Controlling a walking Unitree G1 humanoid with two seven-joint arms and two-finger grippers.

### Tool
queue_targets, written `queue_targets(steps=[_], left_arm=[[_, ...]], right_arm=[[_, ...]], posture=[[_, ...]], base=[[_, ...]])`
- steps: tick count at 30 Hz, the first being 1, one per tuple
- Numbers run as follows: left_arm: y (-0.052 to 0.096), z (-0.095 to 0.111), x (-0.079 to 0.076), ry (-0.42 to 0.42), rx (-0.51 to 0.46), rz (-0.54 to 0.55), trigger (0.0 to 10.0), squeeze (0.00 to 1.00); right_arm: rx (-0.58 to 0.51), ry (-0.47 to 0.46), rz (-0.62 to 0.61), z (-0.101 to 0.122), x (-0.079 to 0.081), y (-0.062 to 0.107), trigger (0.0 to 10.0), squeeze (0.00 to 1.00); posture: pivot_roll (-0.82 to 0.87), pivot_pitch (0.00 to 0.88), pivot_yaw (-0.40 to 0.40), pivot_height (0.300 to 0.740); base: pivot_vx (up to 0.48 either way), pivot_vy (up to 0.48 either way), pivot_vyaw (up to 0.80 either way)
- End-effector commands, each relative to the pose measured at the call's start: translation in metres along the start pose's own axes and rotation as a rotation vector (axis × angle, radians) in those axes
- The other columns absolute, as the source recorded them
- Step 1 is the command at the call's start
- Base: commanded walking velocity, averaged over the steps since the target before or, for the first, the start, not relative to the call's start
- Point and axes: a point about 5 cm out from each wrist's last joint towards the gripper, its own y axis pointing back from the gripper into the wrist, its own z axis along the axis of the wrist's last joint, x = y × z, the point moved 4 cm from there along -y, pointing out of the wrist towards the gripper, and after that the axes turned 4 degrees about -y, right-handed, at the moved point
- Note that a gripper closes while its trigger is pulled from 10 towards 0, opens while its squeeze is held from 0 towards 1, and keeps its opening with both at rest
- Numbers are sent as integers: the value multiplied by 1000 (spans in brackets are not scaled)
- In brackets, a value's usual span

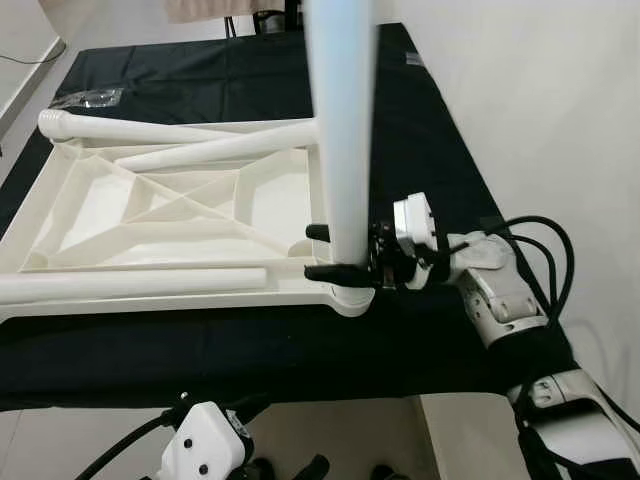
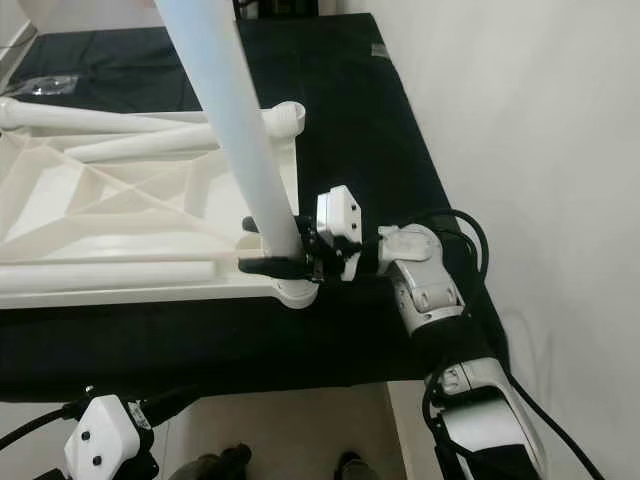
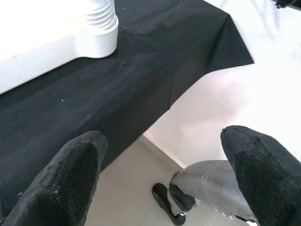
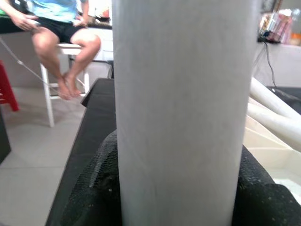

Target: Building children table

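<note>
The white children's tabletop (image 1: 150,215) lies upside down on a black-covered table (image 1: 430,180). One white leg (image 1: 343,150) stands upright in the near right corner socket (image 1: 348,297). My right gripper (image 1: 322,251) is shut on that leg just above the socket, its black fingers (image 4: 94,188) hugging both sides of the tube. Three more legs lie loose on the tabletop: two (image 1: 190,140) at the far side, one (image 1: 130,285) along the near edge. My left gripper (image 3: 164,179) hangs open just past the table's near edge, holding nothing.
A clear plastic bag (image 1: 88,98) lies at the table's far left corner. A white wall (image 1: 560,110) runs close along the right side. A person sits on a white stool (image 4: 61,52) beyond the table. The black cloth's corner (image 3: 235,42) drapes over the edge.
</note>
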Motion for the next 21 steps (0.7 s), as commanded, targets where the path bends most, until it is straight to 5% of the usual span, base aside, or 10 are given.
queue_targets(steps=[1,21], left_arm=[[2,-6,-2,13,38,-10,10000,0],[2,-6,-5,22,40,-21,10000,0]], right_arm=[[260,-250,-162,-78,5,29,10000,0],[188,-347,-459,-79,-31,38,10000,0]], posture=[[148,337,38,740],[136,329,39,740]], base=[[0,0,0],[0,0,0]])
